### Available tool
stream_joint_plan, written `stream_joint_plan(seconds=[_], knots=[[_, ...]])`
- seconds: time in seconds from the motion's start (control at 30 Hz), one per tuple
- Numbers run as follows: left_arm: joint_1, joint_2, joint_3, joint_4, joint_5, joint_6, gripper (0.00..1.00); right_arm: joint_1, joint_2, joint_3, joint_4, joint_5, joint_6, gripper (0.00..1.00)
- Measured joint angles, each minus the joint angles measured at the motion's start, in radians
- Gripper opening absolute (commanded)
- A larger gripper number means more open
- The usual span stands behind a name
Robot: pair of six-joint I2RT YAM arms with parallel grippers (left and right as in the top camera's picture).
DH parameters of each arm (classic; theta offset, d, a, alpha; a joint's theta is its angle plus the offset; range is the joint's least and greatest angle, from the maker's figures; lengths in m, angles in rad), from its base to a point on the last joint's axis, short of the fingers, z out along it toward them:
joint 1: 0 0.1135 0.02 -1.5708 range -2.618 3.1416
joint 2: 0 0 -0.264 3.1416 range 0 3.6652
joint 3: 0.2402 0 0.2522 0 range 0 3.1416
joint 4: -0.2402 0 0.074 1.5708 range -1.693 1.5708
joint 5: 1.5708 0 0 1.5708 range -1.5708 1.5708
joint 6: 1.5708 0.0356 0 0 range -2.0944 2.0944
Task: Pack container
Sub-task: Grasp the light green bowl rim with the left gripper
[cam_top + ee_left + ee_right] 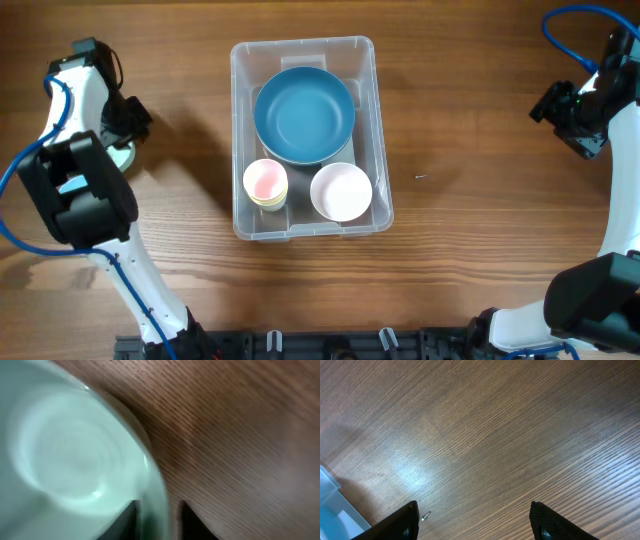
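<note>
The clear plastic container (241, 62) stands mid-table. It holds a blue bowl (304, 113), a pink cup stacked in a yellow one (265, 182) and a white bowl (341, 191). Its corner shows in the right wrist view (329, 485). A pale green bowl (65, 460) sits at the far left, mostly hidden under the left arm in the overhead view (121, 156). My left gripper (156, 520) has its fingers on either side of this bowl's rim, closing on it. My right gripper (475, 522) is open and empty above bare wood at the far right (560, 112).
A tiny metal bit (425, 516) lies on the wood right of the container, also seen from overhead (421, 178). Both arm bases stand at the near table edge.
</note>
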Motion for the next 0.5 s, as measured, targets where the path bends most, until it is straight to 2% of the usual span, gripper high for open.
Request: stream_joint_plan(seconds=[0.03, 0.33, 0.43, 0.5], knots=[[0.0, 0.008, 0.0, -0.001, -0.001, 0.003, 0.04, 0.0, 0.0, 0.0, 0.0, 0.0, 0.0, 0.72], [-0.024, 0.004, 0.001, -0.027, -0.026, -0.001, 0.04, 0.0, 0.0, 0.0, 0.0, 0.0, 0.0, 0.72], [-0.111, -0.064, 0.045, -0.116, -0.008, 0.003, 0.04, 0.0, 0.0, 0.0, 0.0, 0.0, 0.0, 0.72], [-0.23, -0.195, 0.095, -0.158, 0.036, 0.024, 0.04, 0.0, 0.0, 0.0, 0.0, 0.0, 0.0, 0.72]])
